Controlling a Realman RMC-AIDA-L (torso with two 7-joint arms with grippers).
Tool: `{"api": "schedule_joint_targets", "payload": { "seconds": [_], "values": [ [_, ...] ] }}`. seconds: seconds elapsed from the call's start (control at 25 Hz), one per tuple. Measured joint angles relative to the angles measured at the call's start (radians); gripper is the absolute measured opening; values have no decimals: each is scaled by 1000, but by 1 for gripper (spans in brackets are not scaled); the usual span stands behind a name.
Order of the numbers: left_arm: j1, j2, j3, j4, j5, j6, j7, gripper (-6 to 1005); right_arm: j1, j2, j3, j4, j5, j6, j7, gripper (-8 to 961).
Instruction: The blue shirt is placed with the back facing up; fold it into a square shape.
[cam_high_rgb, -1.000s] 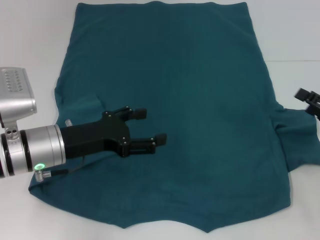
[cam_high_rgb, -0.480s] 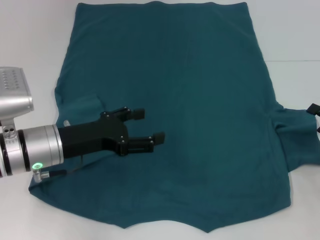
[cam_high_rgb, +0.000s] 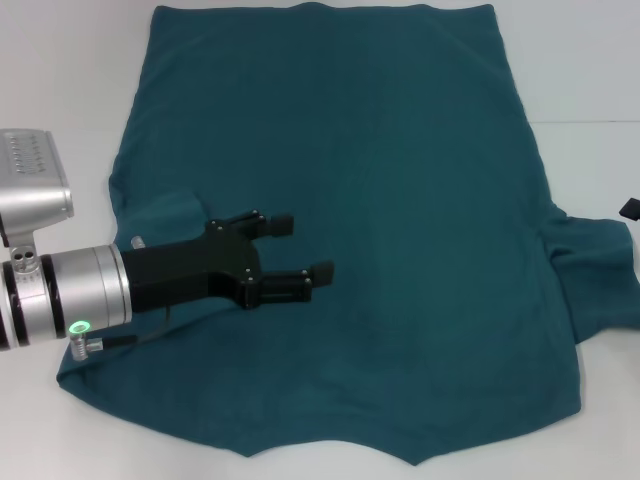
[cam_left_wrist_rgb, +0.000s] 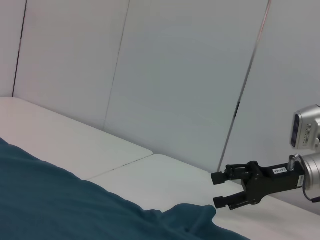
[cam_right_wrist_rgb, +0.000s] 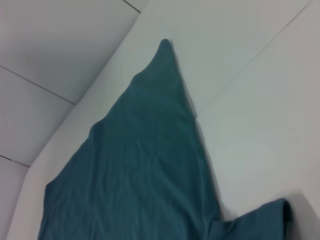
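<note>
The blue shirt (cam_high_rgb: 400, 200) lies spread flat on the white table (cam_high_rgb: 60, 80), plain side up, and is far larger than either gripper. My left gripper (cam_high_rgb: 303, 248) hovers open over the shirt's left part, fingers pointing right with nothing between them. The left sleeve area beside the arm is bunched inward, while the right sleeve (cam_high_rgb: 600, 280) lies out to the side. Only a black tip of my right gripper (cam_high_rgb: 631, 208) shows at the right edge of the head view. The left wrist view shows that right gripper (cam_left_wrist_rgb: 216, 189) open, past the shirt's (cam_left_wrist_rgb: 50, 200) right sleeve. The right wrist view shows the shirt (cam_right_wrist_rgb: 140, 165), table and wall.
White table surface surrounds the shirt on the left, right and near side. The shirt's far hem reaches the top of the head view. A pale panelled wall (cam_left_wrist_rgb: 175, 75) stands behind the table.
My right gripper has drawn back to the right, nearly out of the head view. The left gripper has stayed almost in place, open over the shirt.
</note>
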Motion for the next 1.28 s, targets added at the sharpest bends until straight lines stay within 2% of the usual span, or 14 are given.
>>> {"api": "schedule_joint_targets", "payload": {
  "seconds": [0.32, 0.68, 0.92, 1.28],
  "values": [
    [1, 0, -2, 0, 0, -9, 0, 949, 16, 12, -18, 28, -2, 51, -4, 799],
    [-1, 1, -2, 0, 0, -14, -1, 949, 28, 12, -21, 52, 0, 53, -12, 773],
    [-2, 1, 1, 0, 0, -23, -1, 949, 25, 20, -12, 58, 18, 56, -26, 756],
    [0, 1, -1, 0, 0, -27, 0, 949, 28, 16, -7, 79, 22, 73, -48, 476]
  ]
}}
